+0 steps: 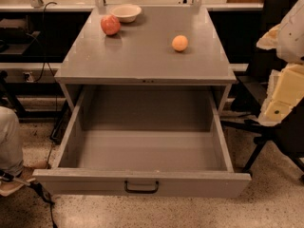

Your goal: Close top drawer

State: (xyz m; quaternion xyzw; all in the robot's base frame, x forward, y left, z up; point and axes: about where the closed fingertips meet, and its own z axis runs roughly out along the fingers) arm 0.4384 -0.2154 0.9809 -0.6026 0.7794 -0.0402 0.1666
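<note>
A wide, deep grey metal top drawer (199, 184) with a small dark loop handle (141, 188) stands pulled far out of the grey cabinet (142, 61), apart from the cream-coloured end effector (284, 95) at the view's right edge, which is open.

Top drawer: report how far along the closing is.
Done: nothing that shows. The top drawer is pulled far out of the cabinet, empty inside. In hand: the gripper is at the right edge of the view, apart from the drawer and its loop handle. Left: the whole push, until its front meets the cabinet.
</note>
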